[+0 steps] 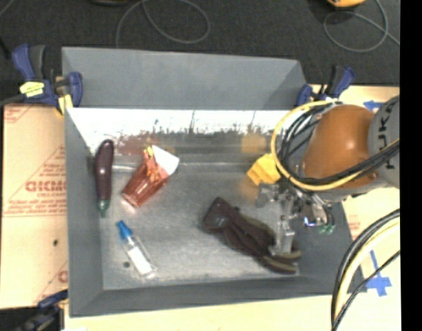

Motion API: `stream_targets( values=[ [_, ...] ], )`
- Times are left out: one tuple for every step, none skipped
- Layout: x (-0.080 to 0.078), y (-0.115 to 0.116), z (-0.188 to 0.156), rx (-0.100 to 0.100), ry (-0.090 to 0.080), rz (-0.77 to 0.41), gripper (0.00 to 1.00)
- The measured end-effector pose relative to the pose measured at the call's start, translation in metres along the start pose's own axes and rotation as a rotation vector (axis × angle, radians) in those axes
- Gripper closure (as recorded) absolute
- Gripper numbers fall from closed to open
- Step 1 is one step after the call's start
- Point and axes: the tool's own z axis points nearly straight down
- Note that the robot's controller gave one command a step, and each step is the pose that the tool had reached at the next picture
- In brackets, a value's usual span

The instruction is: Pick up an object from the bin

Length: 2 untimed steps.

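Camera view: the pincer (287,248) hangs low in the right front part of the bin (190,81), beneath the arm's orange cover (338,143) and its loop of cables (278,147). Its tip is down at the right end of a dark brown glove (238,229), or something much like one, limp and crumpled. Tip and dark stuff meet there, by the look of it. Whether the pincer is spread, pressed together or pinching the glove cannot be told, since its tip blends into the dark material.

The glove lies on the bin floor right of the middle and towards the front wall. It stretches aslant from its bulkier upper-left end down to the lower right, where the pincer stands. Most of it reaches away to the pincer's left.

A yellow piece (264,171) lies just behind the pincer, beside the arm and near the right wall.

The other things are well apart, in the left half. A purple aubergine (103,171) lies along the left wall. A red carton (145,179) with a white flap lies tipped over just right of it. A small clear bottle (134,250) with a blue cap lies flat near the front left corner.
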Motion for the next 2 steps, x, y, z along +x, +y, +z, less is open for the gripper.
stream_targets(
  values=[
    [0.006, 0.003, 0.035, -0.001, 0.001, 0.097, 0.00],
    [-0.008, 0.030, 0.065, 0.001, -0.002, 0.186, 1.00]
  ],
)
